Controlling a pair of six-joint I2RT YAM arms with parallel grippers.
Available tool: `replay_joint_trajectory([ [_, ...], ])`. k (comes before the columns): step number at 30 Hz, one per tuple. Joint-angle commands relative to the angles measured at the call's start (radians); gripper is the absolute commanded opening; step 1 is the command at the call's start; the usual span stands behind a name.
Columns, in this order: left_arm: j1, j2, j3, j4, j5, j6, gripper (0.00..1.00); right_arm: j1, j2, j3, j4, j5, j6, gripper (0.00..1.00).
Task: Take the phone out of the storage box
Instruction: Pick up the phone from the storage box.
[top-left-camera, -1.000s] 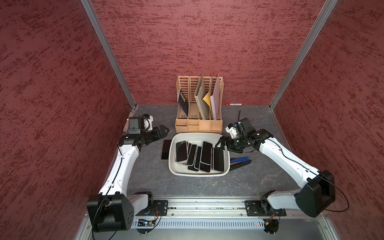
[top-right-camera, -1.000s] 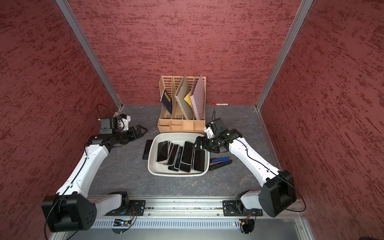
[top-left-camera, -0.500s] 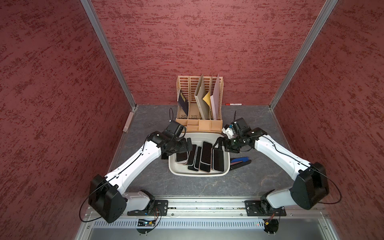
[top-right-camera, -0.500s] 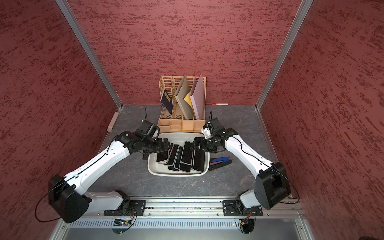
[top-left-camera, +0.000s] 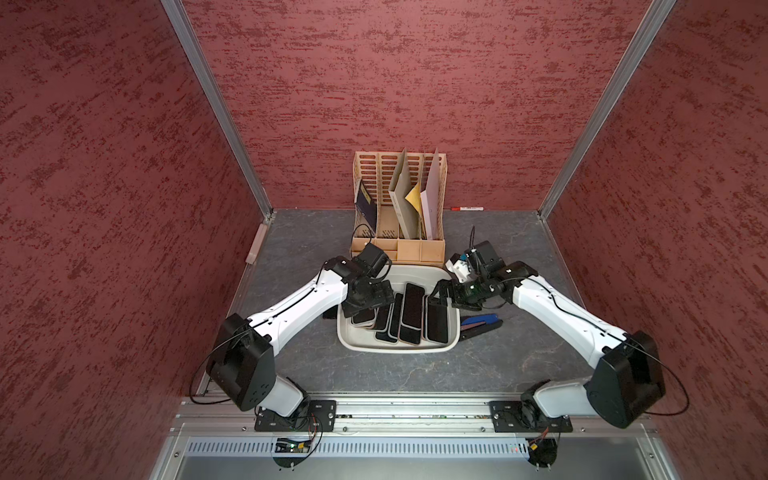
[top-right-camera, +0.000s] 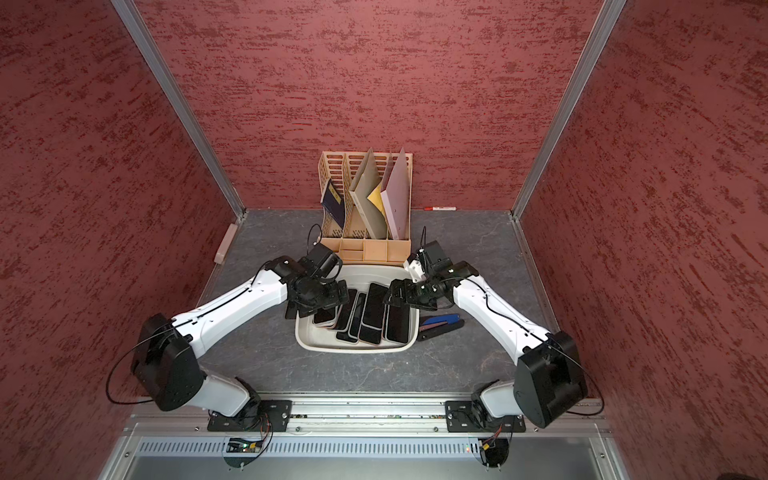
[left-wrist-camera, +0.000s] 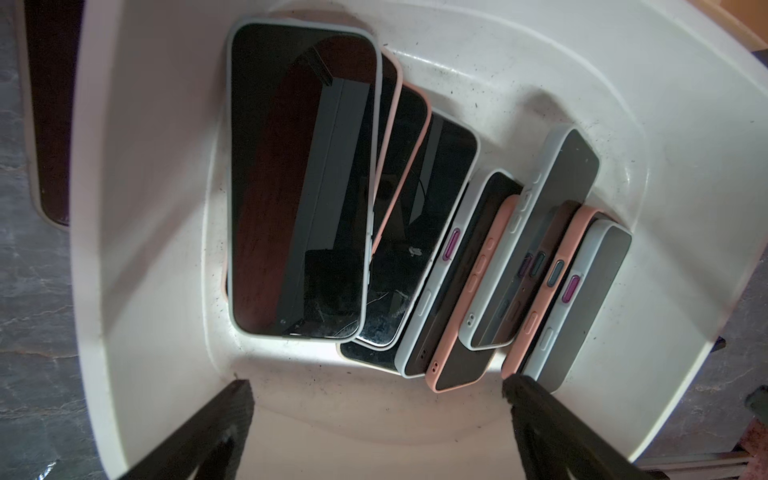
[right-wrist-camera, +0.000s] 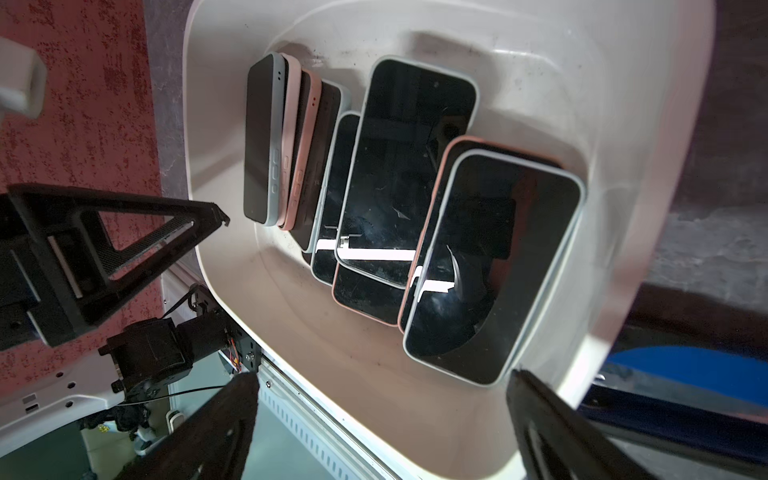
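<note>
A: jaws?
B: both sets spread wide, nothing in either. left jaws hang over one end of the storage box (top-left-camera: 399, 348), right jaws over the opposite side

A: where's the phone
B: lots of them, fanned in the box just ahead of and below both jaws. white-cased top phone (left-wrist-camera: 299, 178) lies flat ahead of the left jaws. on-edge phones (left-wrist-camera: 473, 286) in pink and grey cases stand close to one left fingertip. nearest the right jaws is a white-cased end phone (right-wrist-camera: 494, 266), face up. one outside phone (left-wrist-camera: 50, 124) lies on the counter (top-left-camera: 415, 374) beyond the box wall, beside the left jaws

A: handling?
B: my guess: rigid slabs with some weight, glass faces slick and breakable. the top phone's screen looks scratched or cracked at one end, can't be sure. the matte cases are the grippy part

A: grab where
B: across the width, on the long cased edges, mid-length so it doesn't swing. flat ones overlap, so a tip must get under an edge and neighbours may drag along. the on-edge ones look easier to pinch
</note>
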Motion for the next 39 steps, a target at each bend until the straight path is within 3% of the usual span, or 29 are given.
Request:
replay_joint_trajectory([
  [1, 0.0, 0.017, -0.007, -0.009, -0.004, -0.011, 1.0, 0.004, -0.031, -0.026, 0.025, 0.002, -0.006, 0.98],
  [39, 0.106, 0.189, -0.061, 0.085, 0.029, 0.093, 1.0, 0.004, -0.001, -0.024, 0.025, 0.006, 0.023, 0.98],
])
